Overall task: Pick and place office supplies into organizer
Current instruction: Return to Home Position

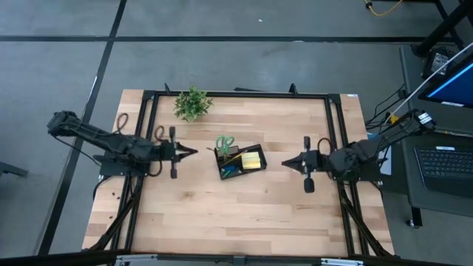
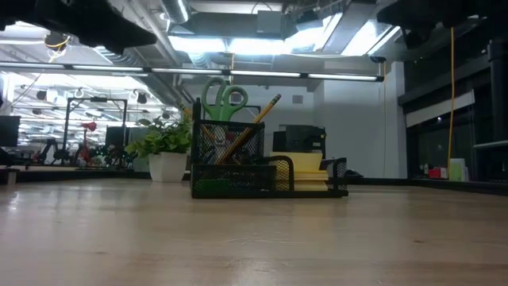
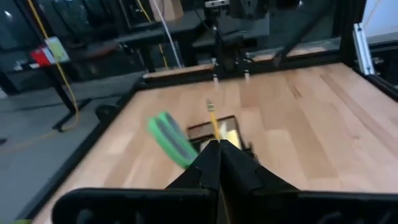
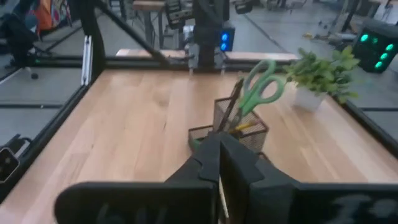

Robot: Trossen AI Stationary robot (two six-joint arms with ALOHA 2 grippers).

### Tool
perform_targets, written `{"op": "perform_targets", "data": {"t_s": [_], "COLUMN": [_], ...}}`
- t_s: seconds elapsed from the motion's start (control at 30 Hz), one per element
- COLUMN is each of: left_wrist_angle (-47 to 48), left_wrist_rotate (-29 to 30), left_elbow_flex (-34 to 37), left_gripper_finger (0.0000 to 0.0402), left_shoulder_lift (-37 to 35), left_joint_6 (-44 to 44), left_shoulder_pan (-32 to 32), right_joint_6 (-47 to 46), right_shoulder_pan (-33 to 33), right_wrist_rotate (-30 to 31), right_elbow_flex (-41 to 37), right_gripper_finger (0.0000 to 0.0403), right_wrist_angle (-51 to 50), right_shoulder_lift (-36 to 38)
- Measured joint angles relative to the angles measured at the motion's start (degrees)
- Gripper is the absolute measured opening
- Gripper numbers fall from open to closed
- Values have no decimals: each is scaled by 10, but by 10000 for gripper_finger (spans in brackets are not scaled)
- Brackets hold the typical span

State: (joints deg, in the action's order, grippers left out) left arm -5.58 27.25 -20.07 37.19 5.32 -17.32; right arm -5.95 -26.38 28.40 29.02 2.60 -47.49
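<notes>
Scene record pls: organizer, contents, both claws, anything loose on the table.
organizer: mid-table, between the two arms
tall section: scissors handles up, pencil leaning
low section: yellow pad
left claw: shut, empty, on the organizer's left, clear of it
right claw: shut, empty, on the organizer's right, clear of it
plant: near the table edge, on the left arm's side, apart from the organizer
loose supplies: none visible outside the organizer
</notes>
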Motion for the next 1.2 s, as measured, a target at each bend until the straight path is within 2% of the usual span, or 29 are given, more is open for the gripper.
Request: {"op": "perform_targets", "data": {"t_s": [0.2, 0.33, 0.63, 0.83, 1.0, 1.2], "left_wrist_angle": [33, 37, 37, 37, 12, 13], "left_wrist_rotate": [-18, -19, -54, -68, -90, -95], "left_elbow_flex": [31, 77, 155, 179, 196, 196], "left_gripper_finger": [2, 1, 2, 1, 1, 1], "left_shoulder_lift": [-116, -189, -312, -345, -340, -339], "left_joint_6": [28, 22, 4, 9, -7, -16], "left_shoulder_pan": [34, 48, 51, 54, 82, 124], "right_joint_6": [31, 44, 45, 47, 63, 63], "right_shoulder_pan": [18, 25, 25, 25, 25, 25], "right_wrist_rotate": [-1, -32, -46, -47, -62, -62], "right_elbow_flex": [-30, -57, -152, -216, -270, -287], "right_gripper_finger": [9, 8, 5, 4, 3, 3], "right_wrist_angle": [-11, -15, 8, 25, 81, 62], "right_shoulder_lift": [91, 152, 269, 336, 386, 431]}}
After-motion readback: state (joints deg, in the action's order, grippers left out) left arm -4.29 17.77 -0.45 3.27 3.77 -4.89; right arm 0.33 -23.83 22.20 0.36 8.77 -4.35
